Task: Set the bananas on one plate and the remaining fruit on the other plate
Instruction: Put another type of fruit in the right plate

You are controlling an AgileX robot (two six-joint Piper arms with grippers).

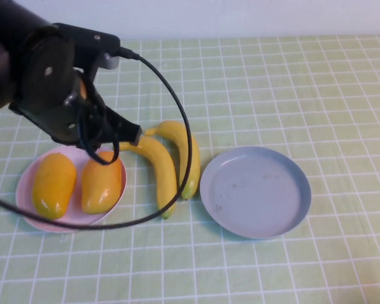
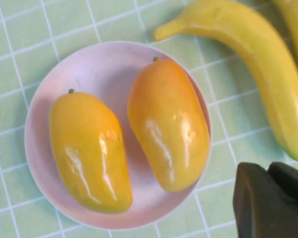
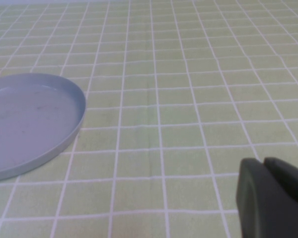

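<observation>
Two plump yellow-orange fruits [image 1: 54, 185] [image 1: 102, 182] lie side by side on the pale pink plate [image 1: 24, 190] at the left. In the left wrist view both fruits [image 2: 89, 148] [image 2: 169, 124] fill that plate [image 2: 99, 69]. Two bananas [image 1: 157, 166] [image 1: 185, 152] lie on the cloth between the plates. The grey-blue plate [image 1: 255, 190] at the right holds nothing. My left gripper [image 1: 134, 134] [image 2: 268, 167] hovers shut and empty by the pink plate's far right rim, near a banana [image 2: 253, 54]. My right gripper [image 3: 264, 161] is shut and empty, low over the cloth beside the grey-blue plate [image 3: 30, 119].
A green checked cloth [image 1: 291, 82] covers the whole table. The left arm's black cable [image 1: 183, 126] loops down over the bananas to the cloth in front of the pink plate. The right arm is outside the high view.
</observation>
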